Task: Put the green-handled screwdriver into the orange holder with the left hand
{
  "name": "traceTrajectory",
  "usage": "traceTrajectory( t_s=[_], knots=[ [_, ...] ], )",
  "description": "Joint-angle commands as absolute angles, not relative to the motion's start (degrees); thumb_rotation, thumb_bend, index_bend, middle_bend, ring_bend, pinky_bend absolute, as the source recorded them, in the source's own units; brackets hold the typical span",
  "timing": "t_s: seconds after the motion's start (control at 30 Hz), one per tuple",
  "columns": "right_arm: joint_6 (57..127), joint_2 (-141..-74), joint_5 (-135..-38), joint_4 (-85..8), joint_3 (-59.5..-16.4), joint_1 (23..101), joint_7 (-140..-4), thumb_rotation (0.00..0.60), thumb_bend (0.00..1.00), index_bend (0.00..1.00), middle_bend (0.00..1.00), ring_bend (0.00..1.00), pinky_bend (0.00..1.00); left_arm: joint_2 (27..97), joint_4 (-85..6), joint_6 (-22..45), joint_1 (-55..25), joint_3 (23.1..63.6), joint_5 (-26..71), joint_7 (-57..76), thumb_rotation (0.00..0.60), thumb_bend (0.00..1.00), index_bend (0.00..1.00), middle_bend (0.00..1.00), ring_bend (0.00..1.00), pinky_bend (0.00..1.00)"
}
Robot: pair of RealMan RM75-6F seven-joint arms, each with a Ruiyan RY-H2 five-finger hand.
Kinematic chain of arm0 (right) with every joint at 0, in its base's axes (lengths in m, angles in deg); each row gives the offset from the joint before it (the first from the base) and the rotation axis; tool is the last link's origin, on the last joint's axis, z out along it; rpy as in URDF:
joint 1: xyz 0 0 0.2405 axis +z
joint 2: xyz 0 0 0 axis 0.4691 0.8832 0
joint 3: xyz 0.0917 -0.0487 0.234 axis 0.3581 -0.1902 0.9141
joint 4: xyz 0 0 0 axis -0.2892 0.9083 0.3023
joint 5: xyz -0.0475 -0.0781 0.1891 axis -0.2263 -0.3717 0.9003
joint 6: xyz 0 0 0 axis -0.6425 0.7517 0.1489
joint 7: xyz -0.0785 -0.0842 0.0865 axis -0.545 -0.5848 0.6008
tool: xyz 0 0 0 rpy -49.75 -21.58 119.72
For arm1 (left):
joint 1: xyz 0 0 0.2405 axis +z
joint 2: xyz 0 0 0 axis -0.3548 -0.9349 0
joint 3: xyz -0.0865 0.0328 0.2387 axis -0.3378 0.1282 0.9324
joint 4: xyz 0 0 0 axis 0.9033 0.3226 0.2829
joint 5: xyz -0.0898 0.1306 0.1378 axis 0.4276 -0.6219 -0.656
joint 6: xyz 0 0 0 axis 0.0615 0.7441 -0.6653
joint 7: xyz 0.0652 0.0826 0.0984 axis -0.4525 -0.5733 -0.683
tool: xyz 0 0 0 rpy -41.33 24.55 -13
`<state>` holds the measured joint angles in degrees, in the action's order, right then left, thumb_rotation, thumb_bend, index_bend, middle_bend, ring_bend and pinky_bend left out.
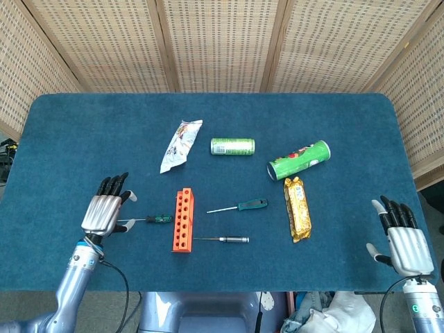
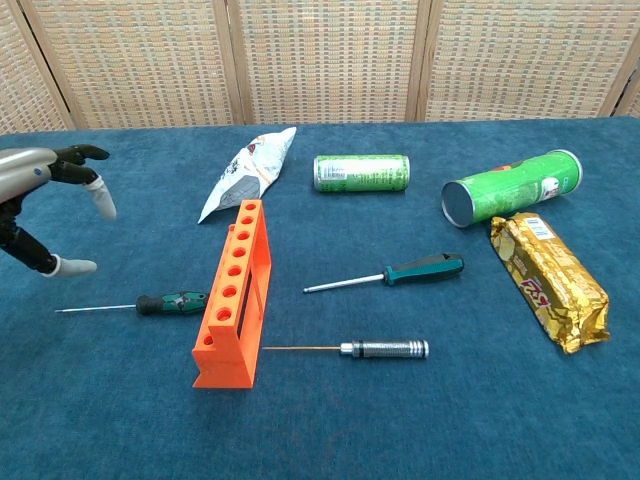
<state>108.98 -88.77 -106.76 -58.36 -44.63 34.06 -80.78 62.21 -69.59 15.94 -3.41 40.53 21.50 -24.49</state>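
Note:
The green-handled screwdriver (image 1: pixel 158 219) (image 2: pixel 172 302) lies flat on the blue table, its handle against the left side of the orange holder (image 1: pixel 183 220) (image 2: pixel 237 296) and its thin shaft pointing left. The holder stands upright with a row of several holes on top. My left hand (image 1: pixel 106 210) (image 2: pixel 38 205) hovers over the shaft's tip end with fingers spread and nothing in it. It is left of the handle and apart from it. My right hand (image 1: pixel 402 239) stays open at the table's front right edge, seen only in the head view.
A teal-handled screwdriver (image 1: pixel 241 205) (image 2: pixel 410 271) and a metal-handled one (image 1: pixel 225 239) (image 2: pixel 375 349) lie right of the holder. Further back are a white snack bag (image 1: pixel 180 143), a green can (image 1: pixel 232 146), a green tube (image 1: pixel 299 159) and a gold biscuit pack (image 1: pixel 297 208).

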Motion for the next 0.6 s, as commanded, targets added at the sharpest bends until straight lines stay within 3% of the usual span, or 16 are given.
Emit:
traceTrajectory(
  t_s=[0.03, 0.6],
  knots=[
    [109.0, -88.7, -106.8, -58.4, -44.6, 34.0, -80.6, 0.600, 0.23, 0.00, 0.00, 0.00, 0.00, 64.5, -68.4, 15.6, -5.0, 40.1, 23.9, -26.2, 0.600, 0.23, 0.41, 0.00, 0.00, 0.00],
    [109.0, -88.5, -106.9, -58.1, -44.6, 34.1, -79.2, 0.600, 0.23, 0.00, 0.00, 0.00, 0.00, 73.5, -61.4, 14.4, -11.2, 40.8, 33.3, -33.2, 0.600, 0.25, 0.41, 0.00, 0.00, 0.00]
  ],
)
